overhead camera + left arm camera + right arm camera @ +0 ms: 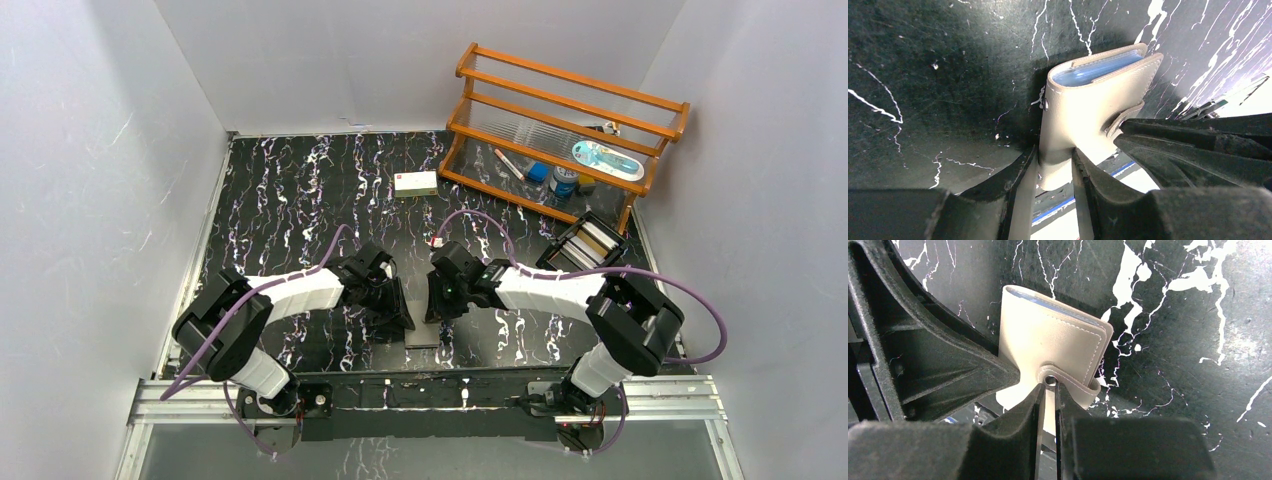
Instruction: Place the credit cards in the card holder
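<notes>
Item: small soft grey-taupe folding card holder (1088, 115), folded shut, light blue inner sleeves showing at its open top edge; position: held up off the black, white-veined marble-pattern table top (300, 190), near its front edge, between the two arms; left gripper (1054, 162): closed on the holder's lower edge, jaws pinching the cover from both sides; right gripper (1049, 395): fingers drawn nearly together on the holder's taupe snap tab (1070, 382), pinching it near the round snap; whether the snap has already parted cannot be told; credit cards: none lies on the table directly beneath the two grippers, none in either gripper; black open-topped tray (590, 216), well to the right, holds pale and tan strips, probably cards, too small to confirm; step in hand, as judged: opening the holder, one arm bracing it while the other works the tab; no card loaded yet; next move calls for: a pull on the tab away from the cover while the left grip stays firm, then spreading the covers so that the blue sleeves face up; after that a free gripper for a thin card, which will be awkward to lift.
</notes>
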`<state>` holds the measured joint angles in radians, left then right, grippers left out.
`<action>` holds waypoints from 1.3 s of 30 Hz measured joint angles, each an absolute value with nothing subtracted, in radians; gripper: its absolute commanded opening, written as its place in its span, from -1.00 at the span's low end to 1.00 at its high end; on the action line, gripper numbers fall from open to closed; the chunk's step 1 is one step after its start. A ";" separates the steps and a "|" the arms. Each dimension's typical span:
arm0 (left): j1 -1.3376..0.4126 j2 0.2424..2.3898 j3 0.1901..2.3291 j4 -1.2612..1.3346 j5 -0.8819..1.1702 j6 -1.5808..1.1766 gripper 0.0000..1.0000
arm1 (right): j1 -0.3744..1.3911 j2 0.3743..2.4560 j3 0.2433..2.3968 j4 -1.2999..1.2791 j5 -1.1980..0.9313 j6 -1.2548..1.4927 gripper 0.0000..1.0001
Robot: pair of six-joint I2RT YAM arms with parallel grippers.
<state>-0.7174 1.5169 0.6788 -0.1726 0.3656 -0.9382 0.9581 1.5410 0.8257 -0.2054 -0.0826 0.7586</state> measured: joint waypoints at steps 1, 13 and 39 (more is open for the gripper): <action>-0.717 1.518 0.681 -0.175 0.366 -0.938 -0.38 | 0.958 1.541 0.828 -0.212 -0.085 0.754 -0.59; -0.730 1.518 0.728 -0.243 0.312 -0.916 -0.20 | 0.959 1.520 0.869 -0.289 -0.036 0.736 -0.49; -0.723 1.601 0.849 -0.335 0.226 -0.852 -0.28 | 0.956 1.555 0.881 -0.281 -0.056 0.754 -0.57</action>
<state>-0.7231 1.6009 0.8486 -0.3347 0.2260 -0.8524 0.9558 1.5547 0.8810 -0.2810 -0.0563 0.7536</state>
